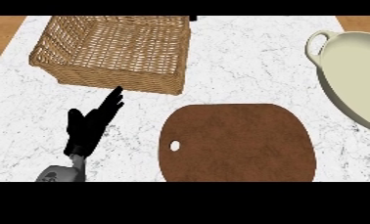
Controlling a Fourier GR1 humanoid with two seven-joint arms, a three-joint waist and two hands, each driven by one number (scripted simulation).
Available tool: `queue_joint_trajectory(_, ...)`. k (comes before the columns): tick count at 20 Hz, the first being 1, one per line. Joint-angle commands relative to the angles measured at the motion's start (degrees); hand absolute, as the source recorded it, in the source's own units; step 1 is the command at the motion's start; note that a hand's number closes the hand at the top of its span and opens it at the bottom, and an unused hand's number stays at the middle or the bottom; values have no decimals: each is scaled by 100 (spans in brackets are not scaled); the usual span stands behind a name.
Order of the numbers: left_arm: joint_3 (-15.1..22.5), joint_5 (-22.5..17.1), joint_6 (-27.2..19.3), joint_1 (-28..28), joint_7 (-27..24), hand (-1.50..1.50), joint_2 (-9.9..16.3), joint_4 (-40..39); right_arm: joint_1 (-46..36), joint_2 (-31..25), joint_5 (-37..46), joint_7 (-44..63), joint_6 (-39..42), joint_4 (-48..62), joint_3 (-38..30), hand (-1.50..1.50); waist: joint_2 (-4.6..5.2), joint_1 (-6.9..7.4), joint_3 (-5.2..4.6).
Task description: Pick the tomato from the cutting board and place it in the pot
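One hand only shows: the left hand [90,125] at the near left of the counter [245,66], fingers straight and spread upward, holding nothing and resting beside its grey forearm, clear of the work so the middle stays free. The right hand is out of sight, so its state cannot be told. The cutting board [239,145], a smooth reddish-brown slab with rounded corners and a small hanging hole at its left edge, lies near and central, and its visible top carries no tomato; the tomato shows nowhere in this view, so I cannot say where it is. The pot [347,78], pale cream and glossy with a looped handle, sits at the right edge, mouth up to receive. A woven wicker basket [119,54], coarse and tan, stands far left on the white marbled surface.
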State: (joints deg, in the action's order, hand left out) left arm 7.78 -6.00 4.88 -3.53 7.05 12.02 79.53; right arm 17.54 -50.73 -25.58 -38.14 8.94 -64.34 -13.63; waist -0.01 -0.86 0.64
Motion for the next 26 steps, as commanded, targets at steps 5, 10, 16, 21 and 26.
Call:
queue_joint_trajectory(5,7,21,95,-185,93,0,26,-59,-631,-1302,419,-1641,1213,2416,-743,150,36,203,-19)
queue_joint_trajectory(10,34,41,198,-378,153,0,-50,-253,-1817,-1545,1104,-1630,1059,3388,-352,150,45,267,-36)
queue_joint_trajectory(16,138,192,141,-236,214,0,-103,-49,-2979,-1986,1617,-913,940,3554,-18,150,45,324,-46)
queue_joint_trajectory(21,53,184,202,-434,190,0,-150,-229,-3679,-1791,2432,-687,591,3501,599,150,55,297,-51)
queue_joint_trajectory(26,111,181,151,-230,310,0,-268,50,-4325,-1310,3126,-176,210,3427,1129,150,39,297,-56)
